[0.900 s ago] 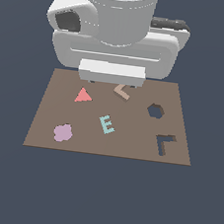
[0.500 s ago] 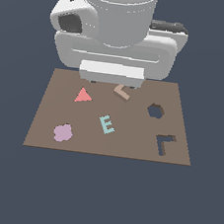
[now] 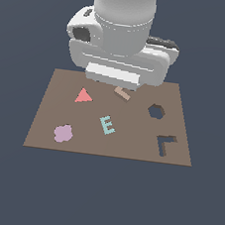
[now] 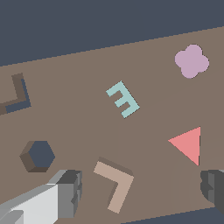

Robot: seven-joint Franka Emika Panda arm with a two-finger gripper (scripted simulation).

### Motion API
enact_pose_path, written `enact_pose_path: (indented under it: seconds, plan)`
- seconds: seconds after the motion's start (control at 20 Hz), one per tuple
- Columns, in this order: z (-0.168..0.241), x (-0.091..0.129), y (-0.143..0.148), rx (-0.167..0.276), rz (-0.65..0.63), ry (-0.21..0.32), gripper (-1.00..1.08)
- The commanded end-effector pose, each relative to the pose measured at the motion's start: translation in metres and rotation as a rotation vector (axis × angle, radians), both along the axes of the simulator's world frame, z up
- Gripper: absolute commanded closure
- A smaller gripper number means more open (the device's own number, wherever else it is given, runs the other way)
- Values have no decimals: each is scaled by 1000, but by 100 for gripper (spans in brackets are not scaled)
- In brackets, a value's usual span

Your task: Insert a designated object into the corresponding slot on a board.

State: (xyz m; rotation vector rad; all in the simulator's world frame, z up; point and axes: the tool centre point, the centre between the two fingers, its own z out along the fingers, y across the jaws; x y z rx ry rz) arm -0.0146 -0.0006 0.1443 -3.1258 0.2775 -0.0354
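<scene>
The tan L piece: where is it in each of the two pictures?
Exterior view: the L block lies on the board just under the robot's body, partly hidden, between the red triangle and the hexagonal hole.
Wrist view: the L block lies between the hand's fingers.
Shared landmark: the teal E.

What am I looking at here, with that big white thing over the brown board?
It is a simulated robot arm. One picture looks on from outside; the other comes from a camera on its wrist. On the brown board lie a tan L block, a teal E, a red triangle and a lilac flower shape. Two dark holes are cut in it: an L slot and a hexagon. The fingers stand apart either side of the L block, holding nothing.
</scene>
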Motion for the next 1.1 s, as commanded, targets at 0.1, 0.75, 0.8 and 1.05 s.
enact_pose_path:
  seconds: [0.1, 0.75, 0.8, 1.05]
  plan:
    - [-23, -17, 6, 0, -102, 6, -92]
    - [-82, -54, 30, 1, -358, 20, -92]
    - [-84, -56, 31, 1, -369, 20, -92]
    - [-93, -60, 36, 2, -405, 22, -92]
